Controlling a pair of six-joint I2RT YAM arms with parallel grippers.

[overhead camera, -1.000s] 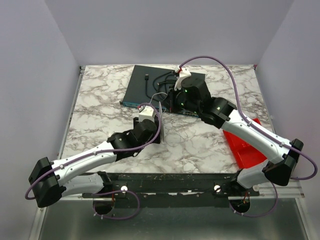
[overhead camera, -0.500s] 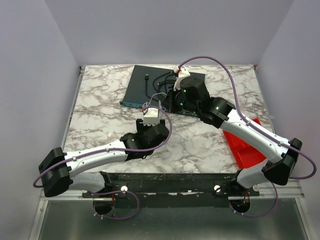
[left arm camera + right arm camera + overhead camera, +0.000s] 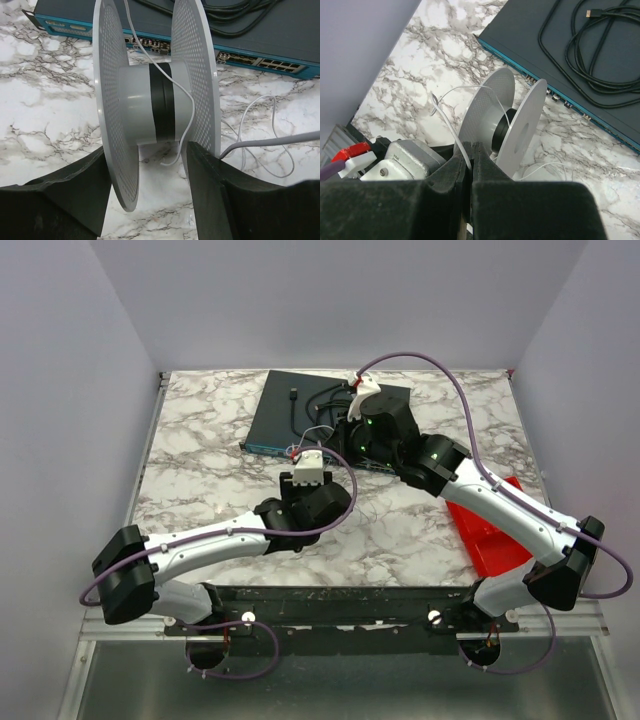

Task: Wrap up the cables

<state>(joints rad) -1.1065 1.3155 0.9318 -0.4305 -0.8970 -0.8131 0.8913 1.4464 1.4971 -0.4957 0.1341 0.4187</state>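
The translucent whitish spool (image 3: 150, 105) has two perforated flanges and a black band on its hub. It is held on edge above the marble table, also seen in the right wrist view (image 3: 515, 125). My left gripper (image 3: 150, 155) is closing on the spool, one finger outside each flange; in the top view it (image 3: 322, 452) sits in front of the switch. The thin white wire (image 3: 187, 107) runs over the hub and down to the table. My right gripper (image 3: 471, 146) is shut on this wire (image 3: 452, 127) just behind the spool; from above it (image 3: 345, 440) is over the switch's front edge.
A dark network switch with a teal front (image 3: 300, 410) lies at the back, with a black coiled cable (image 3: 590, 55) on top. Loose loops of white wire (image 3: 265, 135) lie on the marble to the right of the spool. A red tray (image 3: 490, 530) lies at the right.
My left arm has turned its gripper a little, moving the spool only slightly. The right arm has stayed almost still.
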